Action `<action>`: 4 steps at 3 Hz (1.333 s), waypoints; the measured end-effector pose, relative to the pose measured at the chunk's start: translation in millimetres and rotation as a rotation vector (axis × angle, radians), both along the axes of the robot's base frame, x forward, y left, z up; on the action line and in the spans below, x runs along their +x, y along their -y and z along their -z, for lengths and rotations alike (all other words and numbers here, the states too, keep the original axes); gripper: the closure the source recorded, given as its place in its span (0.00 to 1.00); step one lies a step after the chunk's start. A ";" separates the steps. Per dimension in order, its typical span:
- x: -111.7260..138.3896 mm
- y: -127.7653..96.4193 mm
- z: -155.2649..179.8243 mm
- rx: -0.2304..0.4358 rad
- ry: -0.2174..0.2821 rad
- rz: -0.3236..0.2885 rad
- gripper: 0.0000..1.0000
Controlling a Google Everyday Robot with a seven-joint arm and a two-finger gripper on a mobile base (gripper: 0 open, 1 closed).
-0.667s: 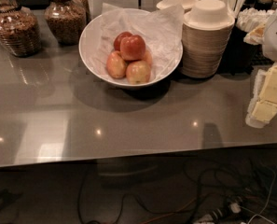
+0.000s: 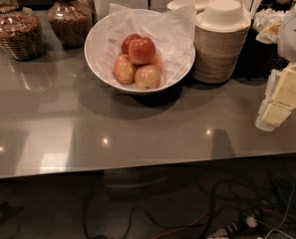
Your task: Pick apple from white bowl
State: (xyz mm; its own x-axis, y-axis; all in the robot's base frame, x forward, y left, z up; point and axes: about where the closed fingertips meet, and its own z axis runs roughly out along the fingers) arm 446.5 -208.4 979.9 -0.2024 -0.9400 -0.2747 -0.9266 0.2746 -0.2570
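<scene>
Grey worktop (image 2: 137, 138) with bowl (image 2: 93, 54) near its back edge, gripper (image 2: 282, 101) at the right.
Bright red apple (image 2: 141, 50) sits on top of the other apples in the paper-lined bowl, touching the paler ones below it. The gripper hangs over the worktop's right end, well apart from the bowl, past the stacked paper bowls (image 2: 220, 46); it is open. Two jars (image 2: 18, 34) stand at the back left.

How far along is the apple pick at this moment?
Done: nothing yet. The apple sits in the white bowl, on top of the paler apples. In hand: the claw hangs over the counter at its right end, well apart from the bowl. Left: reach across, grasp the apple, lift it out.
</scene>
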 end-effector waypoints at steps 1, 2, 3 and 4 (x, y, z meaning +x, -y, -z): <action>25.8 -26.9 -4.2 0.152 0.055 -0.023 0.00; 60.1 -65.1 -7.0 0.293 0.087 -0.039 0.00; 97.5 -96.0 -6.9 0.396 0.106 -0.029 0.00; 133.3 -131.9 -11.4 0.479 0.119 -0.032 0.00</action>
State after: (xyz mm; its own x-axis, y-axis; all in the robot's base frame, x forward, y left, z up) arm 579.8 -76.5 991.3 -0.1161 -0.7073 -0.6973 -0.9085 0.3594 -0.2133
